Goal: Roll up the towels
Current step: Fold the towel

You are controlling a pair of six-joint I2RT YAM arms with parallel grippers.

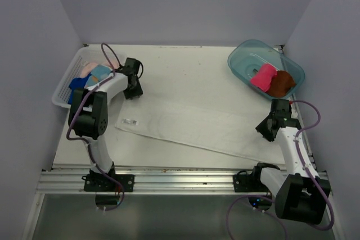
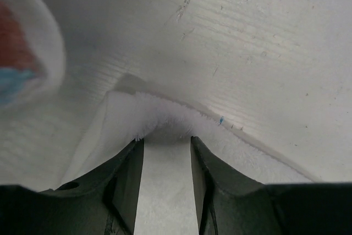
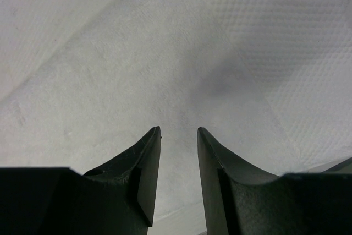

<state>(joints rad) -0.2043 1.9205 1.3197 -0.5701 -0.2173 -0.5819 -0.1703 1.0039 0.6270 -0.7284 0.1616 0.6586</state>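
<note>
Top external: white towel [image 1: 197, 130] lies flat in a long strip, roll not yet started.
Left hand [image 1: 133, 84] is open, jaws astride a humped edge at the strip's left end. Right hand [image 1: 269, 129] is open too, low over the right end. Likely next: pinch one end, tuck it over, keep the roll tight and square. Pink towel [image 1: 262, 76] and brown towel [image 1: 280, 82] sit rolled in tub [image 1: 242, 54]; other towels [image 1: 93, 72] wait in basket [image 1: 61, 96]. Tabletop [image 1: 185, 71] white, scuffed; plain pale walls [image 1: 185, 4] on three sides.

The white table [image 1: 185, 66] carries a flat white towel [image 1: 197, 130], basket [image 1: 61, 95] and teal tub [image 1: 241, 63].
</note>
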